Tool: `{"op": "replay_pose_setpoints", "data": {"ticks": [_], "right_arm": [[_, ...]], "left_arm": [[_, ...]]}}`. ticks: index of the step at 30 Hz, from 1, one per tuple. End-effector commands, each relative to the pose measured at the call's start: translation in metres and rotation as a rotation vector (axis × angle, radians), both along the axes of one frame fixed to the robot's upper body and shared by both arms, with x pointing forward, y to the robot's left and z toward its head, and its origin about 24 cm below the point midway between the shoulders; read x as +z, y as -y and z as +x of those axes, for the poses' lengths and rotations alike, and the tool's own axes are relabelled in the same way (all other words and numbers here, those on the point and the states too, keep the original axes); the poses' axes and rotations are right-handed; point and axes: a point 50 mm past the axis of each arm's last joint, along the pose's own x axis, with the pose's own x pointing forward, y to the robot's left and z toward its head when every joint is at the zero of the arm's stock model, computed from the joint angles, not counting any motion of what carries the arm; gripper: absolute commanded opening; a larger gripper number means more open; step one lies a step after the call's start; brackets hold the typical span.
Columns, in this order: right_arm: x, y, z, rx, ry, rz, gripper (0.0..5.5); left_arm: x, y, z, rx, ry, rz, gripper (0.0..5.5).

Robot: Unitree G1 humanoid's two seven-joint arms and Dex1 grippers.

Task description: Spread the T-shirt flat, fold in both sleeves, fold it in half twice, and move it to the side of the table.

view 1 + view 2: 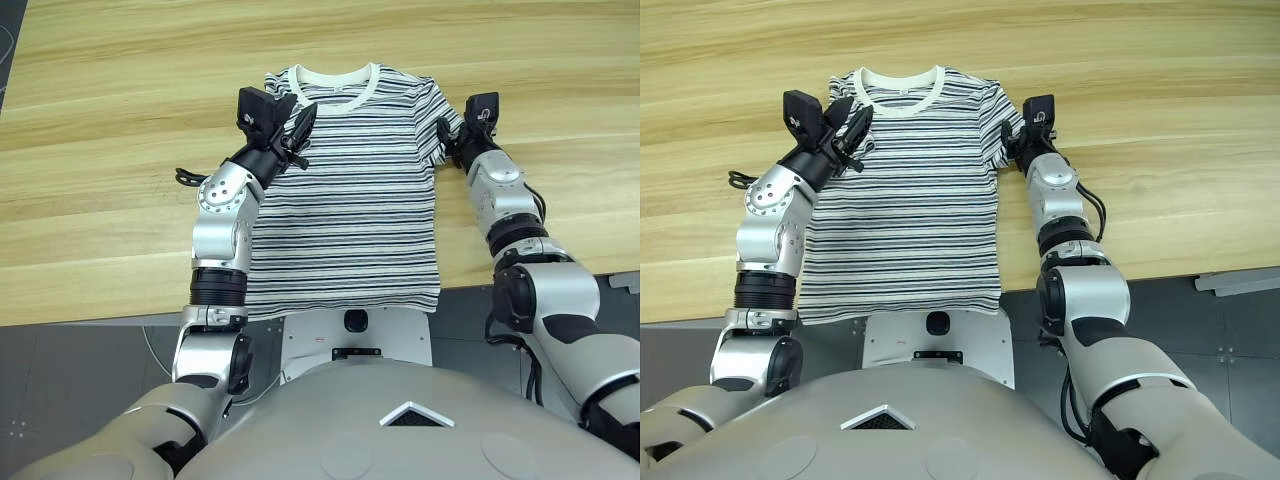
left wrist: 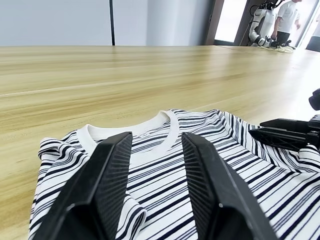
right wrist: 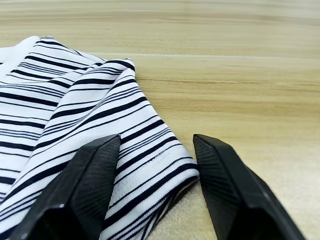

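Lying flat on the table with its hem at the near edge and collar pointing away, the T-shirt looks soft, light and floppy, so it is probably best pinched at a sleeve hem. The left gripper hangs open above the left shoulder, and the right gripper is open too, straddling the right sleeve's edge

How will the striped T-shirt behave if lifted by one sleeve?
Probably floppy: the T-shirt lies limp, one sleeve edge curled, so it should drape and trail. Being thin cloth, likely light. Pushed across the wooden table, it may bunch rather than slide.
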Motion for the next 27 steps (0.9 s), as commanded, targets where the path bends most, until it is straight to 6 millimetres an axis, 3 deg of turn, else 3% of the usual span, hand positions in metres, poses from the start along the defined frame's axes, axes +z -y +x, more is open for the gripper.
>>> {"op": "replay_pose_setpoints", "data": {"ticks": [1,9,15,21,27], "right_arm": [[-0.007,-0.001,-0.003,-0.030,-0.061,0.062,2.68],[-0.007,-0.004,-0.005,-0.031,-0.023,0.090,1.41],[-0.001,-0.007,-0.003,-0.026,0.044,0.106,0.13],[0.016,-0.001,0.003,-0.114,0.159,0.115,0.13],[0.025,-0.021,0.005,-0.021,0.212,0.138,0.13]], "left_arm": [[-0.005,-0.003,-0.002,0.024,-0.010,-0.003,1.82],[-0.005,-0.003,0.000,0.033,-0.006,-0.005,1.88],[-0.005,-0.005,0.001,0.043,-0.002,-0.005,1.88],[-0.005,-0.007,0.001,0.052,-0.001,-0.011,1.88],[-0.003,-0.009,0.001,0.070,0.007,-0.021,1.88]]}}
